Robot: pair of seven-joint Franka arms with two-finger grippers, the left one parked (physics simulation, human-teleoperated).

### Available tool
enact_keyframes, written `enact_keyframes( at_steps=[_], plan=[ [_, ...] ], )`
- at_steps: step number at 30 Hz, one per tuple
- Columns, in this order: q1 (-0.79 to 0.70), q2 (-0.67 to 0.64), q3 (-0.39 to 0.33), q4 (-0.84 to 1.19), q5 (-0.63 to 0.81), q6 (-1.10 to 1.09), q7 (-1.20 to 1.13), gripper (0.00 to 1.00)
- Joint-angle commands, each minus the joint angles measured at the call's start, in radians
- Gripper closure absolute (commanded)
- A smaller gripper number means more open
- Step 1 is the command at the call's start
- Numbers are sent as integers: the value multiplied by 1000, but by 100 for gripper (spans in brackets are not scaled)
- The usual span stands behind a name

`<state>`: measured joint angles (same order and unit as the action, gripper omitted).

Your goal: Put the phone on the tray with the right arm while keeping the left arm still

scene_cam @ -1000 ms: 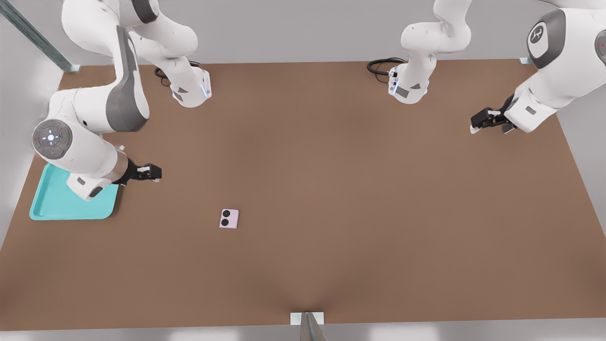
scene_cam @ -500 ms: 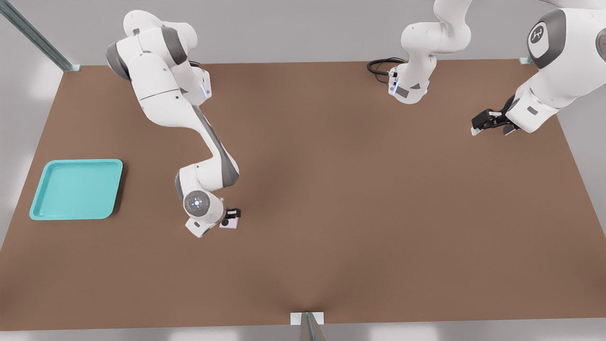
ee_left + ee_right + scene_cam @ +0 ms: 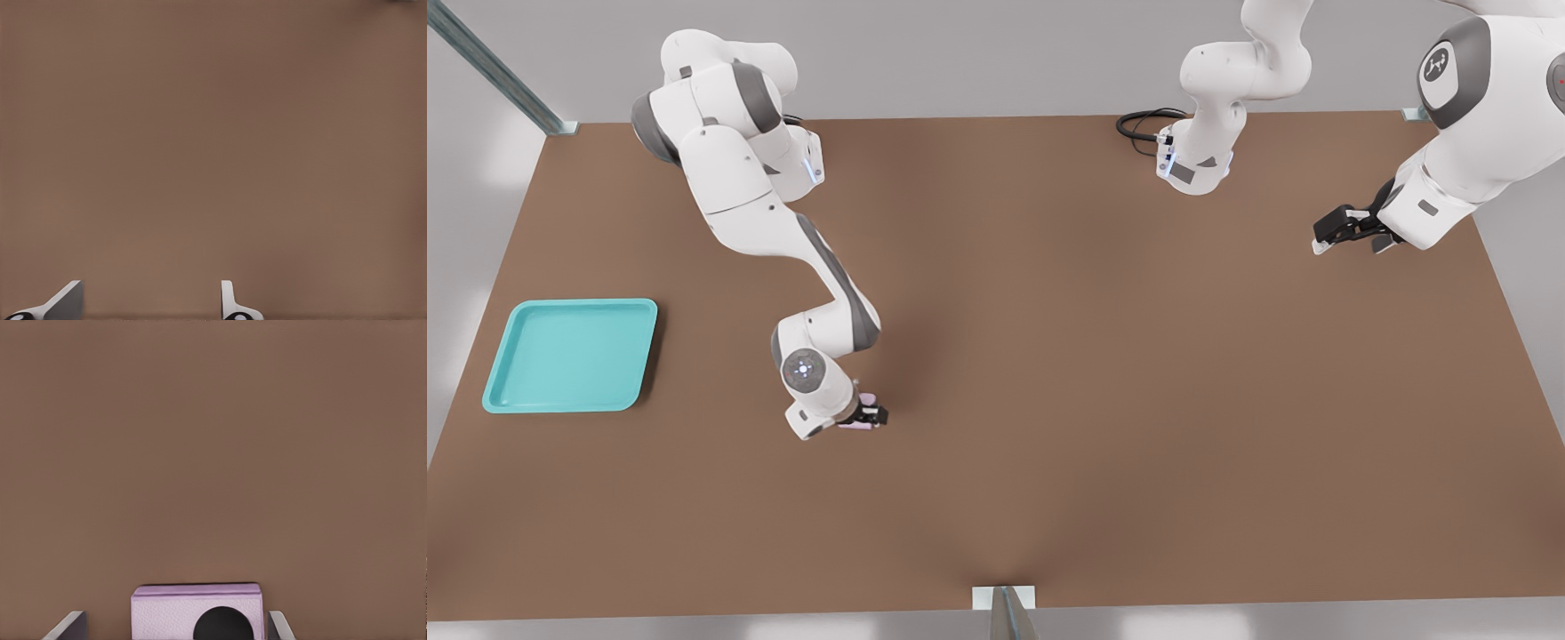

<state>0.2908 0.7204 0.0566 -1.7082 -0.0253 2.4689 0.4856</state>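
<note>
In the front view, the right arm (image 3: 783, 231) bends down over the brown table (image 3: 1103, 373). Its gripper (image 3: 863, 416) sits low over the phone (image 3: 854, 425). From here you can see only a thin pink strip of the phone, because the gripper covers most of it.

The right wrist view shows what the front view hides. The phone (image 3: 197, 612) lies flat on the table (image 3: 213, 453), with one black circle showing. It sits between the two fingers (image 3: 68, 627). One finger is right next to the phone's edge. The other finger has a gap between it and the phone. So the gripper (image 3: 177, 628) is open a bit wider than the phone and does not have hold of it.

Only the front view shows the tray (image 3: 569, 356). It lies far off toward the front view's left, well apart from the phone.
</note>
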Motion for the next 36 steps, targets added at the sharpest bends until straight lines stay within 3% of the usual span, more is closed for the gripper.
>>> enact_keyframes(
  at_steps=[1,8,26,30,35,36],
  plan=[
    [-1,-1,0,-8,-1,28,146,0],
    [4,13,0,-22,-76,27,139,0],
    [11,5,0,-28,-77,24,140,19],
    [-10,-107,2,-21,-77,-113,85,19],
    [-206,-334,12,-189,-76,-153,-172,19],
    [-329,-369,80,-226,-76,-153,-242,19]
  ],
)
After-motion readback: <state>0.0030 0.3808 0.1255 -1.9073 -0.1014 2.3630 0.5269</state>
